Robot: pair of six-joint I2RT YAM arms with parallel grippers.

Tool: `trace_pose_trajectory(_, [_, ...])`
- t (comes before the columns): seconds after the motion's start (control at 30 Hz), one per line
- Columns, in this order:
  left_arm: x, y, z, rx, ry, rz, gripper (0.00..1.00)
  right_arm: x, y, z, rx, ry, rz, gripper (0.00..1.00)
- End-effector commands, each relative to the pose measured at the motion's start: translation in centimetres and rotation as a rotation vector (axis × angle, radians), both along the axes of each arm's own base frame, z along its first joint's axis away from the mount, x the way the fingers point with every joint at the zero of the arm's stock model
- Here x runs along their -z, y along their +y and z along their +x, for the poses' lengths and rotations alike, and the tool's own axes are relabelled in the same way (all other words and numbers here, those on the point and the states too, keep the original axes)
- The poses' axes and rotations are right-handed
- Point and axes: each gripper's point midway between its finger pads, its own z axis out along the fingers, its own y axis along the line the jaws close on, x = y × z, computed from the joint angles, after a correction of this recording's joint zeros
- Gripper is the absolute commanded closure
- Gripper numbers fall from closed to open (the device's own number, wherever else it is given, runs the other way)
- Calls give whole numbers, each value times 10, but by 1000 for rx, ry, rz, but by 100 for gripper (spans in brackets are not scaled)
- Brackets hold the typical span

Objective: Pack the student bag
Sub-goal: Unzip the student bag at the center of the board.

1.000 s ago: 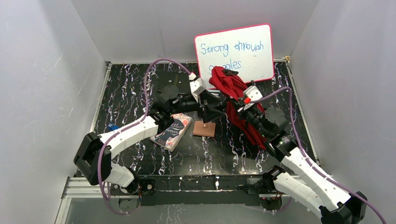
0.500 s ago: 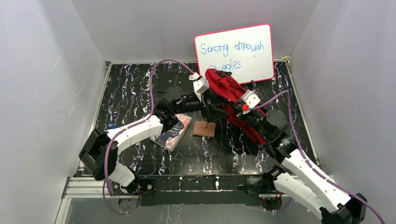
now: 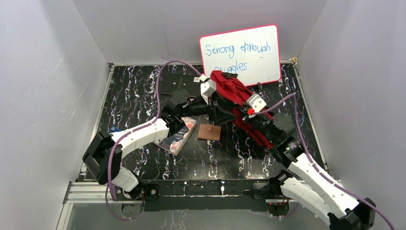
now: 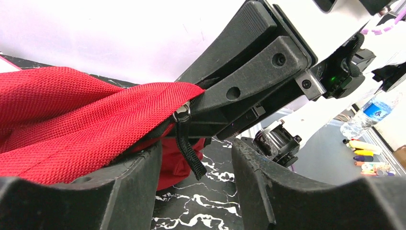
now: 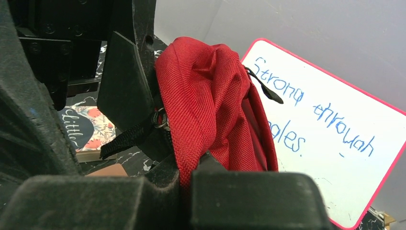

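The red student bag (image 3: 233,89) stands bunched up at the back middle of the table, in front of the whiteboard. My right gripper (image 5: 189,178) is shut on a fold of the bag's red fabric (image 5: 206,105) and holds that edge up. My left gripper (image 4: 196,160) is open at the bag's left side. A black zipper pull (image 4: 188,151) hangs from the bag (image 4: 72,120) between its two fingers, touching neither. In the top view the left gripper (image 3: 220,106) and the right gripper (image 3: 242,114) meet at the bag.
A flowered book (image 3: 177,135) and a small tan wallet (image 3: 209,132) lie on the black marbled table (image 3: 134,96) left of the bag. The whiteboard (image 3: 242,50) leans on the back wall. Grey walls close both sides.
The right gripper has pulled the bag's top a little to the left. The left gripper has moved right, up to the bag, and its jaws have narrowed round the zipper pull.
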Motion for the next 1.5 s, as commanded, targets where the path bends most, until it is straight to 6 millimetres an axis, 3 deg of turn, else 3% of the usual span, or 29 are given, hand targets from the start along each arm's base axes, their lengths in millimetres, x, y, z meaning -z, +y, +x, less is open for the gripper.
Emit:
trace_pose_trajectory(0.0, [-37, -4, 0, 3, -58, -82, 48, -32, 2, -6, -28, -103, 64, 100])
trace_pose_trajectory(0.13, [-41, -3, 3, -17, -57, -93, 51, -32, 2, -9, -35, -103, 62, 100])
trace_pose_trajectory(0.33, [-43, -2, 11, -72, -49, -104, 68, -31, 2, -11, -42, -100, 59, 100])
trace_pose_trajectory(0.53, [-46, 0, 14, -98, -45, -113, 99, -32, -1, -9, -22, -93, 64, 100])
trace_pose_trajectory(0.8, [-43, 16, 29, -240, -52, -100, 100, -42, -30, 8, 169, -66, 144, 100])
trace_pose_trajectory(0.97, [-30, 26, 55, -393, -36, -1, 100, -47, -51, 14, 281, -64, 174, 100])
trace_pose_trajectory(1.3, [-2, 60, 116, -752, -46, 155, 100, -49, -60, 5, 292, -70, 184, 100])
trace_pose_trajectory(1.47, [8, 70, 139, -825, -29, 172, 100, -46, -68, 1, 319, -54, 182, 100])
